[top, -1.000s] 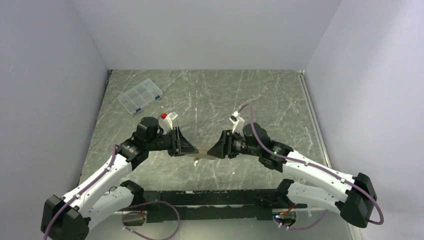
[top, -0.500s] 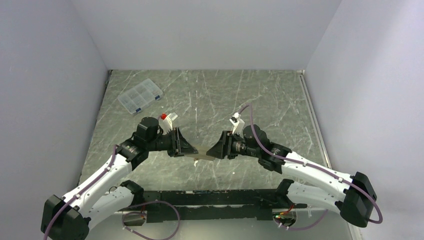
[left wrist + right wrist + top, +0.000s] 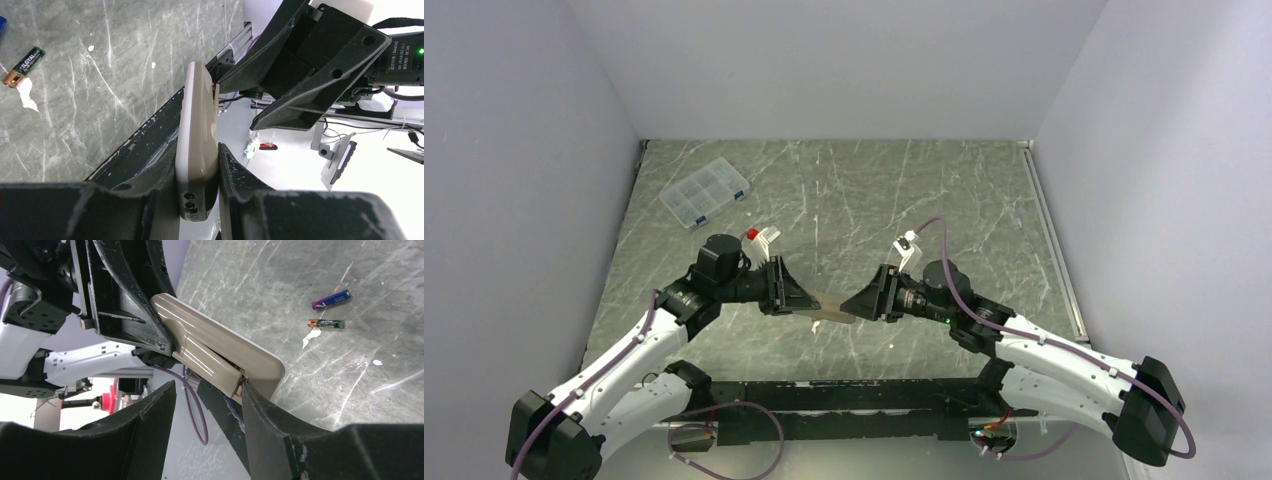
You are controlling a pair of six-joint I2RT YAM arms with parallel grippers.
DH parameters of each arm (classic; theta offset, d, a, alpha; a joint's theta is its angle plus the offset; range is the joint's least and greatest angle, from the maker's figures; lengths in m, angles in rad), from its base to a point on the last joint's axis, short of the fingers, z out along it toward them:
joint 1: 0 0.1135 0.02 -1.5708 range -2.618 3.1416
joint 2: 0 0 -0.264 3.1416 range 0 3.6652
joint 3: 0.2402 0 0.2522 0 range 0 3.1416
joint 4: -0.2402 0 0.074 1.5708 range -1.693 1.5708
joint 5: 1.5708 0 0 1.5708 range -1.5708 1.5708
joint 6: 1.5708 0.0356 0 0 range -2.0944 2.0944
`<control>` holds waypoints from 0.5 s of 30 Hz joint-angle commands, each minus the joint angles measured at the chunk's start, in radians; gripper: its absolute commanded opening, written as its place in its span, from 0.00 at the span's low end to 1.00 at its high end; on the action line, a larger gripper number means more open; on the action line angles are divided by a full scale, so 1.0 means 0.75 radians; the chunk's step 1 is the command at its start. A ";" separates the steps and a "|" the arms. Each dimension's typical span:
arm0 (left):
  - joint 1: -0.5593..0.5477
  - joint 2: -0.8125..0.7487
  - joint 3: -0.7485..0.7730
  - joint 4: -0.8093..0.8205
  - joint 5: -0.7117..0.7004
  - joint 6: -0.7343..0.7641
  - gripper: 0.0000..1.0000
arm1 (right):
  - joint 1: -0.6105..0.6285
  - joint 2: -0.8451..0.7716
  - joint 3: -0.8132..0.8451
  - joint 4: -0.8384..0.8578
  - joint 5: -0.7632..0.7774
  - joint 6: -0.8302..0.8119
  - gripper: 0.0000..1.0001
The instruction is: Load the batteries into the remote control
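Observation:
My left gripper [image 3: 807, 299] is shut on the remote control [image 3: 829, 306] and holds it on edge above the table, beige back toward the right arm. In the left wrist view the remote control [image 3: 197, 145] stands clamped between both fingers. My right gripper [image 3: 207, 387] is open, and its right fingertip [image 3: 247, 390] touches the end of the beige battery cover [image 3: 212, 365], which sits slightly raised on the remote control [image 3: 260, 357]. Two batteries lie on the table beyond: a blue-purple one [image 3: 330, 299] and a green and copper one [image 3: 325, 323], the latter also in the left wrist view [image 3: 22, 65].
A clear compartmented box [image 3: 705, 193] lies at the far left of the marble table [image 3: 924, 190]. A white scrap [image 3: 312, 336] lies beside the batteries. The black rail [image 3: 844, 395] runs along the near edge between the arm bases. Grey walls close in three sides.
The right arm's wrist has swung a little right and toward the near edge, its gripper still at the remote's end. The left arm and the remote have not moved.

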 commanded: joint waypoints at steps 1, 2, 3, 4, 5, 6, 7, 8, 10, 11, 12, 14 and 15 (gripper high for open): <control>-0.004 -0.020 0.017 0.066 -0.007 0.018 0.00 | 0.013 -0.046 -0.008 0.200 -0.053 0.084 0.53; -0.004 -0.020 0.020 0.060 -0.010 0.022 0.00 | 0.013 -0.049 -0.014 0.212 -0.054 0.088 0.53; -0.004 -0.020 0.020 0.054 -0.011 0.025 0.00 | 0.013 -0.051 -0.017 0.221 -0.054 0.094 0.53; -0.004 -0.022 0.020 0.053 -0.012 0.026 0.00 | 0.013 -0.054 -0.020 0.227 -0.054 0.098 0.53; -0.004 -0.022 0.020 0.051 -0.013 0.026 0.00 | 0.013 -0.054 -0.019 0.227 -0.052 0.097 0.53; -0.004 -0.024 0.019 0.049 -0.014 0.027 0.00 | 0.014 -0.053 -0.015 0.223 -0.051 0.095 0.53; -0.003 -0.024 0.020 0.047 -0.015 0.028 0.00 | 0.013 -0.052 -0.015 0.220 -0.050 0.094 0.53; -0.004 -0.023 0.020 0.045 -0.017 0.029 0.00 | 0.013 -0.052 -0.012 0.216 -0.049 0.092 0.53; -0.004 -0.022 0.022 0.038 -0.021 0.030 0.00 | 0.013 -0.049 0.002 0.185 -0.031 0.077 0.53; -0.004 -0.022 0.023 0.036 -0.021 0.028 0.00 | 0.013 -0.051 0.008 0.155 -0.021 0.068 0.53; -0.004 -0.022 0.023 0.035 -0.024 0.026 0.00 | 0.013 -0.053 0.015 0.133 -0.008 0.059 0.53; -0.004 -0.016 0.030 0.021 -0.039 0.028 0.00 | 0.013 -0.048 0.044 0.044 0.027 0.028 0.53; -0.004 -0.012 0.033 0.020 -0.042 0.028 0.00 | 0.013 -0.048 0.049 0.024 0.036 0.021 0.53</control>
